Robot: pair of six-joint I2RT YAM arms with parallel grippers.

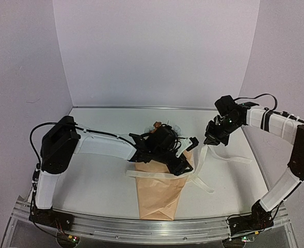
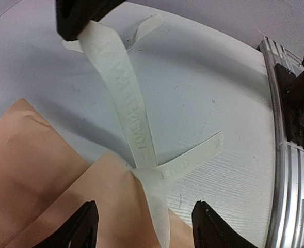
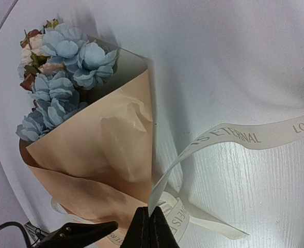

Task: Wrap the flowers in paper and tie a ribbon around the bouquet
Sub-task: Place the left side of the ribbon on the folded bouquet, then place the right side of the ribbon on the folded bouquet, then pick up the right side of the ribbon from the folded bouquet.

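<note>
- Wrapping looks done: the paper (image 3: 105, 139) is folded around the flowers (image 3: 64, 62), and blue and brown heads poke out of the wide end.
- The bouquet (image 1: 157, 194) lies mid-tabletop (image 1: 97, 181), narrow end toward the arm bases.
- The ribbon (image 2: 123, 98) is on. A cream band crosses the paper in the top view, and the strands meet at the bouquet's right edge.
- I can't tell whether that meeting point is a real knot or only one overlap. No bow shows anywhere.
- The right tool (image 3: 149, 222) is clamped on one ribbon strand, holding it off the tabletop to the right of the bouquet. The strand runs fairly straight down to the crossing.
- The left tool (image 2: 145, 212) hovers right over the crossing, fingers spread wide and gripping nothing. The ribbon runs beneath the gap.
- Loose tails lie on the tabletop beside the bouquet's right edge.
- My call is late stage: flowers wrapped, ribbon around. What's left is cinching, securing the knot and releasing.
</note>
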